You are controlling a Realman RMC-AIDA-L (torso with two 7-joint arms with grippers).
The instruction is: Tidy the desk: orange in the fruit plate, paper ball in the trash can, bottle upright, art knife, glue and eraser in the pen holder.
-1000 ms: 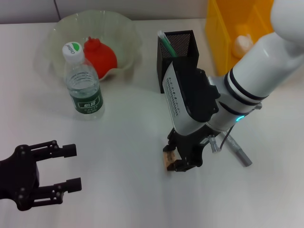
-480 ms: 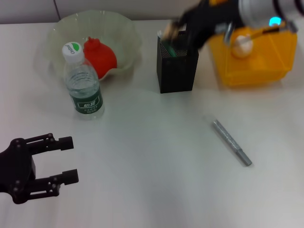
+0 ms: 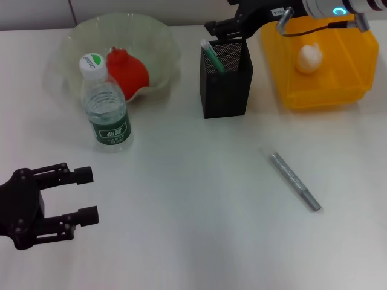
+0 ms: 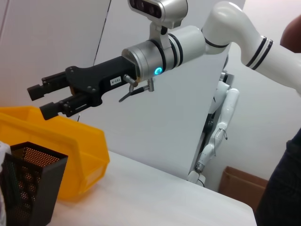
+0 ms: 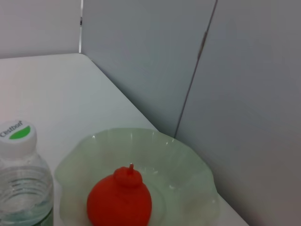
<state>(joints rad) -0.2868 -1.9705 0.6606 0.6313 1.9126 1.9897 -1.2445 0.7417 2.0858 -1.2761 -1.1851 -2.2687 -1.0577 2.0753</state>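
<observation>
The orange [image 3: 128,72] lies in the pale green fruit plate [image 3: 158,36] at the back left; the right wrist view also shows the orange [image 5: 120,200]. The bottle [image 3: 107,112] stands upright in front of the plate. A white paper ball [image 3: 308,57] rests in the yellow trash can [image 3: 326,90]. The black mesh pen holder [image 3: 225,84] holds a green-and-white stick [image 3: 211,55]. My right gripper [image 3: 213,27] hovers open just above the holder's rim, nothing between its fingers [image 4: 47,84]. The silver art knife [image 3: 294,181] lies on the table. The eraser is out of view. My left gripper [image 3: 81,194] is open at the front left.
The white table's back edge runs just behind the plate, holder and can. From the left wrist view, the pen holder [image 4: 33,188] and yellow can [image 4: 70,155] stand below my right arm.
My right arm rose from the table's middle, where it gripped the tan eraser, and swung back over the pen holder. The eraser no longer shows. The left gripper barely shifted.
</observation>
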